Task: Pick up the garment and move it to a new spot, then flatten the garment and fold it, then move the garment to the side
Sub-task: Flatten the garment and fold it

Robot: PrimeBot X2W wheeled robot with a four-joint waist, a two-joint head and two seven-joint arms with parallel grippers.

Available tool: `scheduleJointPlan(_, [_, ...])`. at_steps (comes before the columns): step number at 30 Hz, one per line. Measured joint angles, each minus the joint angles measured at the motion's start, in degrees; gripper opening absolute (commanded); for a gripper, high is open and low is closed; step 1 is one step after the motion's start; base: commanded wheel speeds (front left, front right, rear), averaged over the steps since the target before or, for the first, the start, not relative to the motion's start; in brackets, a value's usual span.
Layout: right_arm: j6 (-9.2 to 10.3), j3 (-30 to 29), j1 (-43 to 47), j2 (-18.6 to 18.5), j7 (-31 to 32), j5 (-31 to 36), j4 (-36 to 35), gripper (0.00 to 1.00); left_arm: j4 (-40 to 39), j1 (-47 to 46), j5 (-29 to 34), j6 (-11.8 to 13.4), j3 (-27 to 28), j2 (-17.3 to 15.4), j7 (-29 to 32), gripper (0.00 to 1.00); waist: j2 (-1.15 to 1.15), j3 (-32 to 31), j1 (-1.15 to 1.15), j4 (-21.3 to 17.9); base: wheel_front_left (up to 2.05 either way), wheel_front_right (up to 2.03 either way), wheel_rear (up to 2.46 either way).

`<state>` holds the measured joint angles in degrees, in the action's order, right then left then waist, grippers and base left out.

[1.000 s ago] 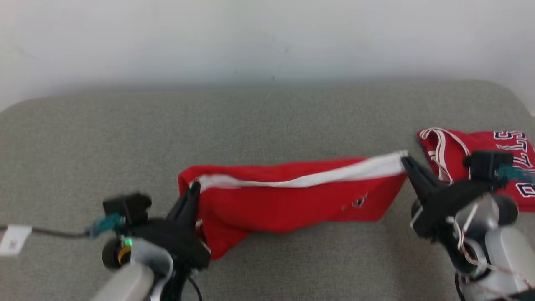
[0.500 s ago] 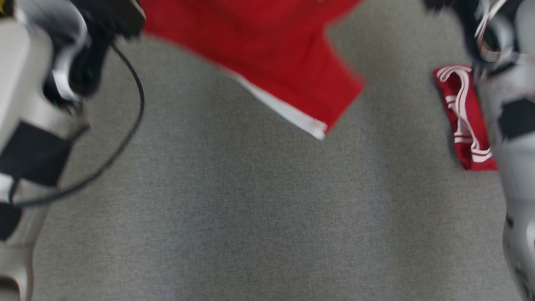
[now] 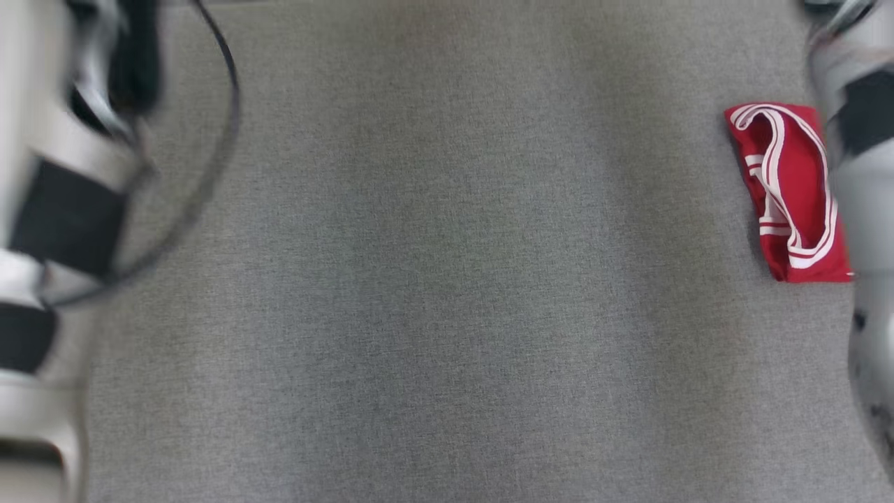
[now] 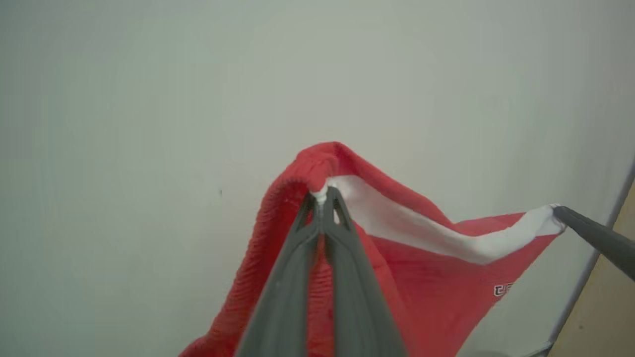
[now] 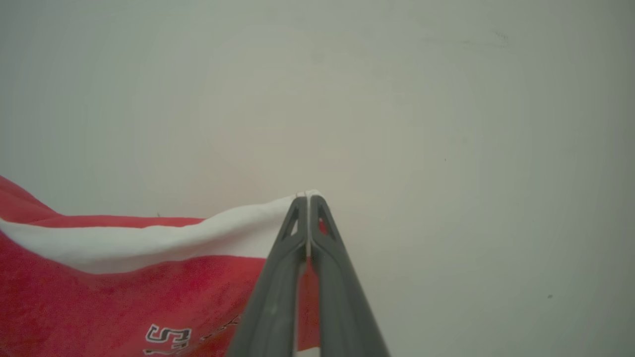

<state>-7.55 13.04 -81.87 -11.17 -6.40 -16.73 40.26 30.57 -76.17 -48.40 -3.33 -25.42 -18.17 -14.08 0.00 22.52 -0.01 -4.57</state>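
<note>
The red garment (image 4: 436, 267) with a white band hangs in the air against a pale wall. In the left wrist view my left gripper (image 4: 322, 194) is shut on one corner of its white edge. My right gripper (image 5: 307, 197) is shut on the opposite corner (image 5: 149, 292), and its dark fingers (image 4: 595, 238) also reach in at the right of the left wrist view. The cloth sags between the two grips. In the head view the pale forearms (image 3: 56, 209) stand at both side edges.
A second red garment (image 3: 789, 188) with white trim lies folded on the grey cushioned surface (image 3: 447, 279) at the right, next to my right arm (image 3: 862, 175). A black cable (image 3: 223, 91) loops beside the left arm.
The head camera has tilted down onto the grey surface. Both arms have raised the red garment, which hung into the top of the view half a second ago and has left it.
</note>
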Motion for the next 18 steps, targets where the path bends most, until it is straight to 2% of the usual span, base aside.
scheduleJointPlan(3, [0.00, 5.76, 4.99, -0.65, 4.64, -2.92, 2.02, 0.00, 1.78, 7.35, -0.38, -1.47, -2.12, 0.58, -0.04, 0.00, 0.01, -1.01, 0.01, 0.23, 0.00, 0.00, 0.00])
scheduleJointPlan(4, [0.01, 8.84, 6.95, -0.85, 7.94, -4.69, 2.27, 0.00, 2.32, 9.77, 0.12, -1.81, -3.32, 0.54, -0.08, 0.00, 0.00, -1.38, 0.01, 0.28, 0.00, 0.00, 0.00])
scheduleJointPlan(7, [0.00, 17.47, 14.01, -2.74, 15.03, -12.33, -1.41, 0.00, 3.24, 16.98, 1.19, -2.72, -5.71, 0.51, -0.52, 0.00, 0.00, -2.83, 0.01, 0.43, 0.00, 0.00, 0.00])
scheduleJointPlan(11, [0.00, 23.85, 22.23, -11.61, 19.35, -19.34, -9.58, 0.00, 2.45, 28.16, 2.66, -3.22, -7.20, 1.07, -0.78, 0.00, 0.00, -5.48, 0.00, 0.57, 0.00, 0.00, 0.00])
scheduleJointPlan(15, [0.00, 24.69, 31.05, -18.20, 20.03, -25.05, -16.75, 0.00, -1.59, 38.31, 4.12, -3.72, -7.13, 2.24, -0.80, 0.00, 0.00, -8.75, 0.00, 0.89, 0.00, 0.00, 0.00])
scheduleJointPlan(18, [0.00, 24.44, 37.58, -22.34, 21.15, -26.89, -20.47, 0.00, -3.90, 45.63, 4.44, -3.76, -7.12, 3.07, -0.80, 0.00, 0.00, -11.58, 0.00, 1.24, 0.00, 0.00, 0.00])
